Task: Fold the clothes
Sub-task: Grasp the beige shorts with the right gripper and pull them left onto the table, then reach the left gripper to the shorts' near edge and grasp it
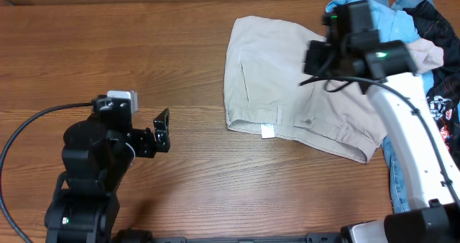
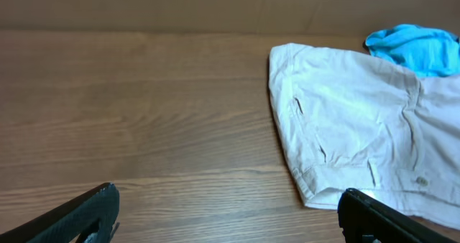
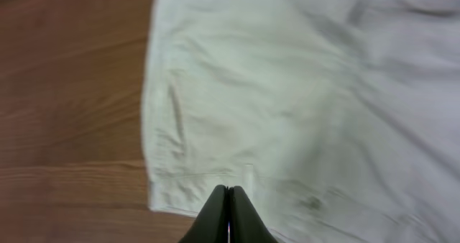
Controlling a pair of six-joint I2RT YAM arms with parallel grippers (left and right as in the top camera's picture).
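Overhead, the shorts [image 1: 280, 78] lie right of centre on the table [image 1: 108, 49], waistband toward the robot. Over them hangs the right claw [image 3: 228, 203], its 2 fingers [image 3: 215, 220] pressed together, empty; the left claw [image 1: 163, 130], spread wide, sits well apart leftward.

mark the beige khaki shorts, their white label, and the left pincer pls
Light beige khaki cotton shorts [image 1: 277, 70]: overhead view, mid-fabric.
Small white inner label [image 1: 267, 131]: overhead view, label centre at waistband.
Left black pincer [image 1: 164, 130]: overhead view, midway between fingertips.
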